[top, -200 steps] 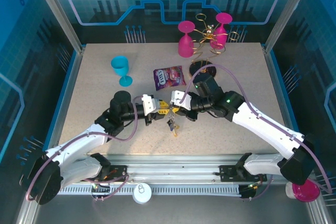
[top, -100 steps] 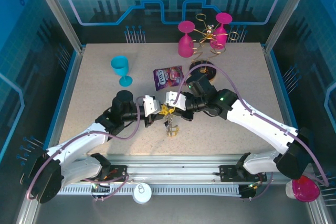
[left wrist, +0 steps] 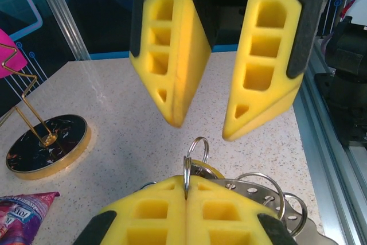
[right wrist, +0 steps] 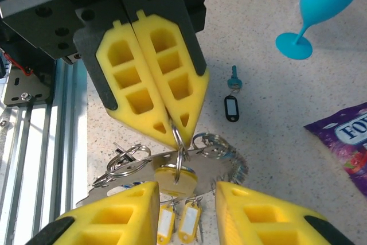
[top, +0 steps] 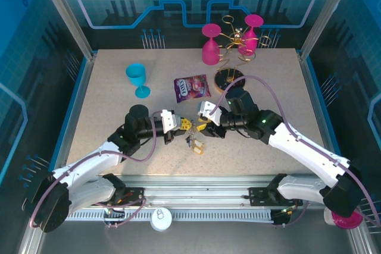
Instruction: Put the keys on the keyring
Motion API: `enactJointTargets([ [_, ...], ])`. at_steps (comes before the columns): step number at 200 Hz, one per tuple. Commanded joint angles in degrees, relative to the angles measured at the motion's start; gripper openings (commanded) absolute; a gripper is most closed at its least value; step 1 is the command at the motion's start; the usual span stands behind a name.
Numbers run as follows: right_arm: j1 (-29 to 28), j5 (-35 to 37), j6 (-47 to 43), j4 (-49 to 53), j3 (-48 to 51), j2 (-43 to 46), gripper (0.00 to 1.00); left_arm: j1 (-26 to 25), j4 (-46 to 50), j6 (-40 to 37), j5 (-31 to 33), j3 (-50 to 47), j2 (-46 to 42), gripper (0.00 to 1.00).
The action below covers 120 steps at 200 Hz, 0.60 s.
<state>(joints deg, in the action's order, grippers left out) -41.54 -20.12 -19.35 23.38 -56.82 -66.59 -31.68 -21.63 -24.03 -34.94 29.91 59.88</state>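
Speckled table (top: 107,105): blue goblet (top: 137,79), purple packet (top: 191,87), gold rack (top: 225,78), pink glass (top: 210,44), black-tagged key (right wrist: 231,107)

The keys (top: 194,141) lie between left tool (top: 184,125) and right tool (top: 202,126) (packet (top: 191,87) behind).

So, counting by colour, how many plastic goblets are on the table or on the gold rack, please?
pink goblets: 2
blue goblet: 1
Total: 3
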Motion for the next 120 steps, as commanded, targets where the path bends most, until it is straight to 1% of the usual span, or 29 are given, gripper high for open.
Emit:
enactJointTargets([
  [1,0.3,-2.8,3.1,-3.7,0.8,0.1,0.3,-0.2,-4.5,0.2,-2.1,-0.5,-1.1,0.0],
  [26,0.3,-3.6,3.3,-4.0,0.6,-0.3,0.24,-0.3,-4.5,0.2,-2.0,-0.6,-1.0,0.0],
  [70,0.3,-3.8,3.9,-4.6,0.6,-0.8,0.18,-0.3,-4.5,0.2,-2.2,-0.6,-1.1,0.0],
  [120,0.6,-3.7,4.1,-4.3,0.1,-1.5,0.07,-0.3,-5.3,0.4,-2.8,-0.9,-1.5,0.0],
])
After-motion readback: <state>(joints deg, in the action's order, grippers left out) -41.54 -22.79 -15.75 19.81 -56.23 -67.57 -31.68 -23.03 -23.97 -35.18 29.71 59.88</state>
